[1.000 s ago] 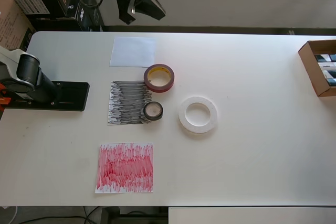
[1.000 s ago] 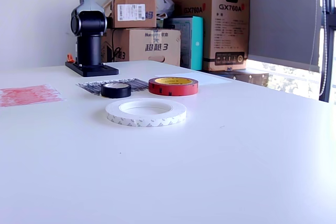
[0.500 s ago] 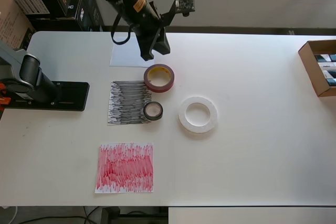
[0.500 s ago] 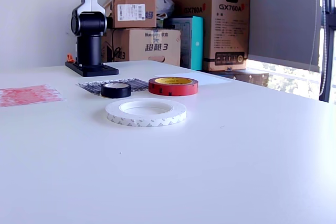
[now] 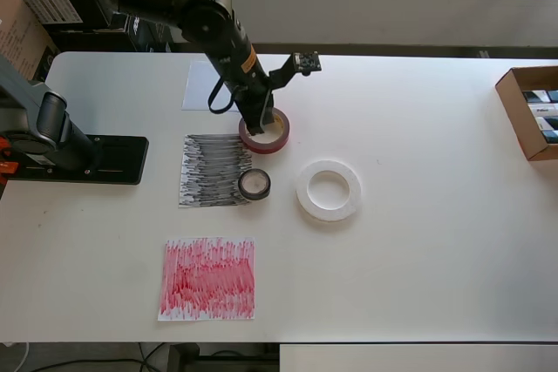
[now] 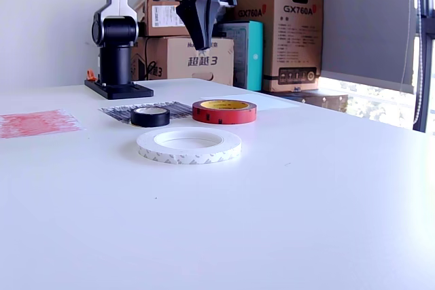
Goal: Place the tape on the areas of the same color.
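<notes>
The dark-red roll [image 5: 279,138] with a yellowish core lies flat between the white sheet [image 5: 202,86] and the black scribbled sheet [image 5: 209,167]; it also shows in the exterior view [image 6: 224,113]. My gripper [image 5: 264,125] hangs over it pointing down, well above it in the exterior view [image 6: 202,45], fingers drawn together and empty. The small black roll [image 5: 255,194] rests on the black sheet's right edge. The large white ring [image 5: 329,212] lies on bare table to the overhead view's right. The red scribbled sheet [image 5: 208,278] lies near the front edge.
The arm's black base [image 5: 87,159] stands at the overhead view's left. An open cardboard box [image 5: 521,116] sits at the table's right edge. Cardboard boxes [image 6: 272,25] are stacked behind the table in the exterior view.
The arm has swung out from the back over the white sheet and come down over the dark-red roll. The rolls and sheets have not moved.
</notes>
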Tool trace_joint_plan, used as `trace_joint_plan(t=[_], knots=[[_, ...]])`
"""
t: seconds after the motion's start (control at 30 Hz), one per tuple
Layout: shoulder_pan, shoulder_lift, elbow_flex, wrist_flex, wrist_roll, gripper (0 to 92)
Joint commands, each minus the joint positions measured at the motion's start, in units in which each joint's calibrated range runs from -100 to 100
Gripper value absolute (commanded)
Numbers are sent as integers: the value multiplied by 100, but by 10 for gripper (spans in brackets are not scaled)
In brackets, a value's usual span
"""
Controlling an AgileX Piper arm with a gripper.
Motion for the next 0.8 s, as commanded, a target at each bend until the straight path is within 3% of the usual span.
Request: trace_joint_plan(t=[0.0, 0.33, 0.77], knots=[[-34, 13, 439, -707, -151, 10], [-34, 78, 1157, -1462, -765, 21], [21, 181, 1493, -2073, -617, 395]])
